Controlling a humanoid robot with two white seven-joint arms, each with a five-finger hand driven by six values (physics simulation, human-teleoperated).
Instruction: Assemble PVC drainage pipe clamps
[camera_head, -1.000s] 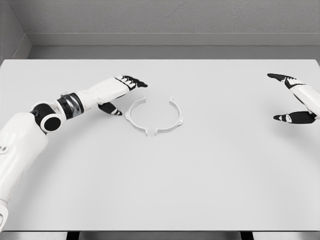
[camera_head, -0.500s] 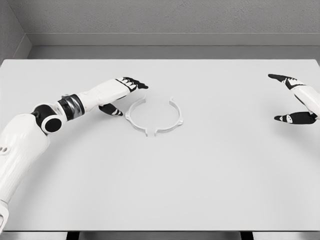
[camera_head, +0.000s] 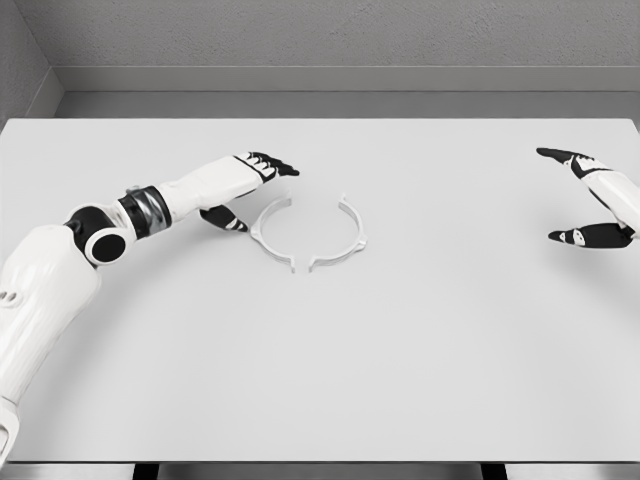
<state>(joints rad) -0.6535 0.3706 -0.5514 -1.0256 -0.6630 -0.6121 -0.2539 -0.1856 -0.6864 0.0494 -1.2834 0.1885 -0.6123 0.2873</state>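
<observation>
On the white tabletop in front of you lie two white half-ring clamp pieces, set facing each other so that together they outline a circle a little left of the middle. The left clamp half curves open toward the right, and the right clamp half curves open toward the left; their lower ends lie near each other with a narrow gap, and their upper ends are further apart. Your left hand reaches in from the left and sits just beside the left clamp half, fingers spread apart, the dark fingertips above the piece's upper end and the thumb below them near its outer curve; you cannot tell whether it touches the piece, and it grips nothing. Your right hand shows at the far right edge, well apart from the clamp pieces, fingers spread and empty.
</observation>
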